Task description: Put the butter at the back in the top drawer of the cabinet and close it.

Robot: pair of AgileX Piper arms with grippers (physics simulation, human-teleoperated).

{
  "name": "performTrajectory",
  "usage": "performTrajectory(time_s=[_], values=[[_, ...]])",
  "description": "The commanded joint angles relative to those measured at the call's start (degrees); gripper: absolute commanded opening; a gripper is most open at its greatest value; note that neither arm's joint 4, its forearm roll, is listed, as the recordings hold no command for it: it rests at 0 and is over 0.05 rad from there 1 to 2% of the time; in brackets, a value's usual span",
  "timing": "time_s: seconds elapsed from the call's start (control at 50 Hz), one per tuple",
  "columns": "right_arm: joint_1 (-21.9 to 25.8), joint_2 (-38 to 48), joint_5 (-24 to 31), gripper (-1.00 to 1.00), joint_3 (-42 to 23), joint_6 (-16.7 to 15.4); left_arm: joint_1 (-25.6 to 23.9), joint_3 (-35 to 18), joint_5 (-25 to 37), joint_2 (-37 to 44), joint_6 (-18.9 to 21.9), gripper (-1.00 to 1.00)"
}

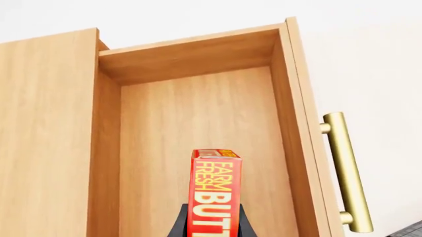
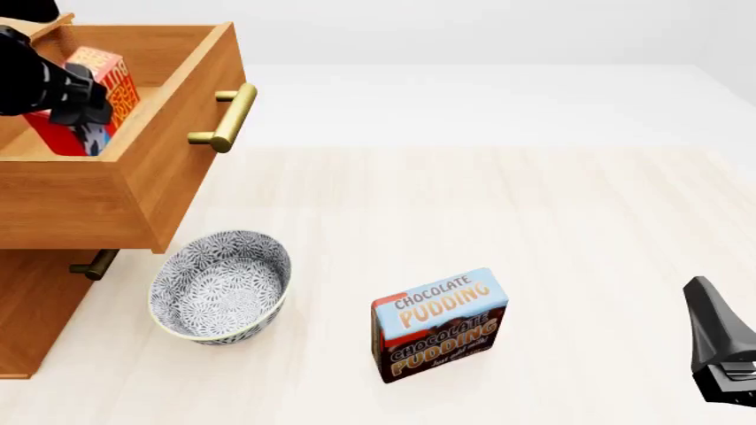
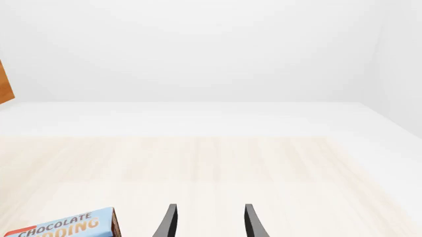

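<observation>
The butter [image 1: 216,195] is clamped between the two dark fingers of the left gripper [image 1: 211,223], which is closed on its lower end, and it is held on edge over the open top drawer [image 1: 197,133] of the cabinet [image 2: 71,212], above the drawer's floor and nearer its front than its back wall. In the front view the box is seen inside the drawer's walls, tilted. If it were let go from here, it could tip or land askew, and a corner left above the rim might jam the drawer on closing. The handle [image 2: 225,118] is well apart from the right gripper [image 3: 208,222], which is held open and empty near the pudding box [image 2: 440,324], beyond the bowl [image 2: 221,284] in front of the cabinet.
</observation>
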Motion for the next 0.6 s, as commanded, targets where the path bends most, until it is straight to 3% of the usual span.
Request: performTrajectory(time_s=[0.02,0.6], values=[[0.0,0.0,0.0,1.0,0.0,0.0,0.16,0.09,-0.98,0.06,0.61,-1.0],[0.0,0.0,0.0,1.0,0.0,0.0,0.21,1.2,-1.8,0.97,-0.24,-1.0]])
